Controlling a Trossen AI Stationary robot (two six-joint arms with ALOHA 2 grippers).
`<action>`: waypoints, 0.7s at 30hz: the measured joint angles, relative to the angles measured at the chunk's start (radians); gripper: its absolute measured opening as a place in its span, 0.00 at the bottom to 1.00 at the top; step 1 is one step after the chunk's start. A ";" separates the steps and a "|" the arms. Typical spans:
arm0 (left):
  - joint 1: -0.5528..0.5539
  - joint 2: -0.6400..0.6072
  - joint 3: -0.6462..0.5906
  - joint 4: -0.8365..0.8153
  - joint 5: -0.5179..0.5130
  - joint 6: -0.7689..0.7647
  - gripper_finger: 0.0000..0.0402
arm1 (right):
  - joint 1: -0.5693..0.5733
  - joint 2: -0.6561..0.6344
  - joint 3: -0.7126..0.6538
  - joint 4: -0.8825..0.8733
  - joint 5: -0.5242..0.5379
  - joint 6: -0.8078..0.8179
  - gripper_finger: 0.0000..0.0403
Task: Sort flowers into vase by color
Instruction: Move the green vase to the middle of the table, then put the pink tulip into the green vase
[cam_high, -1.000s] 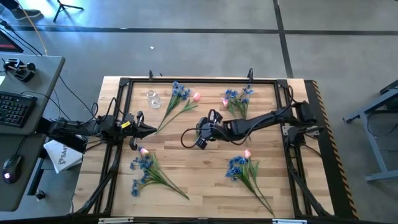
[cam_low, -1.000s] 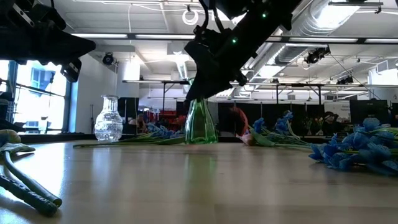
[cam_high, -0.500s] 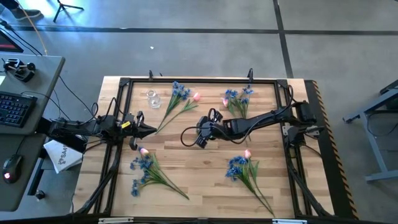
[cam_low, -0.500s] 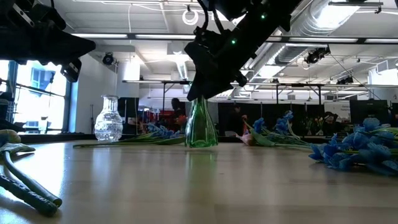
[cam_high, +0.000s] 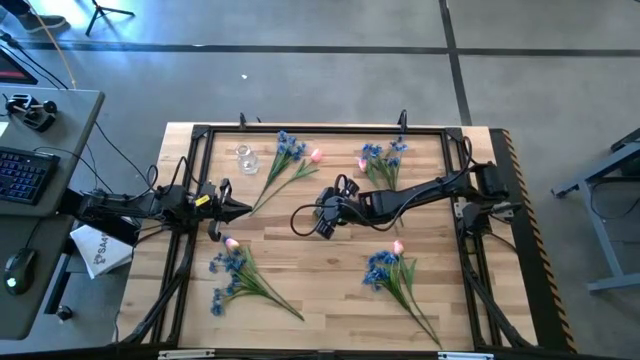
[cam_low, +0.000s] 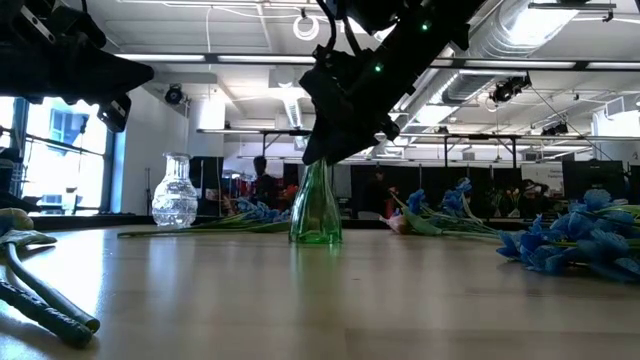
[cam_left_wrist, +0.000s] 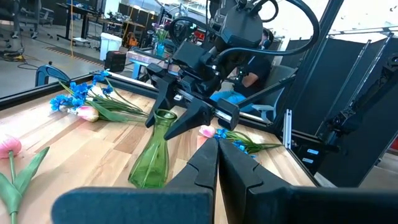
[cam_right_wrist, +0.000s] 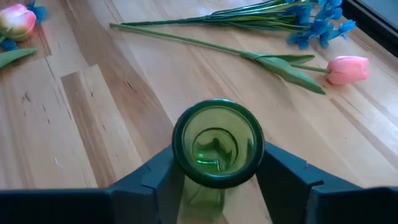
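Observation:
A green glass vase stands on its foot mid-table. My right gripper comes down at a slant from the right, one finger on each side of the vase's neck, jaws spread. Four bunches of flowers, blue sprays with pink tulips, lie flat on the table: far left, far right, near left, near right. My left gripper waits shut at the left edge, pointing level. My right gripper has a finger on each side of the green vase's neck just under the rim, coming from above at a slant. The rim hides the place, so I cannot tell whether either finger touches the glass. The vase's foot is on the table.
A clear glass vase stands at the far left. A black frame runs round the table's edge. A tulip and blue spray lie just beyond the green vase. People move in the room behind.
The green vase has shifted slightly toward the table's left, its foot coming down onto the wood. My right arm has kept its place over it.

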 joint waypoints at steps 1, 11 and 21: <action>0.000 0.000 0.000 0.000 0.000 0.000 0.00 | 0.000 0.000 0.000 0.000 0.000 -0.006 0.49; 0.000 0.000 0.000 0.000 0.000 0.000 0.00 | 0.002 -0.037 0.000 -0.033 -0.001 -0.019 0.63; 0.000 0.000 0.000 0.000 0.001 0.000 0.00 | 0.025 -0.151 0.000 -0.298 -0.119 0.094 0.63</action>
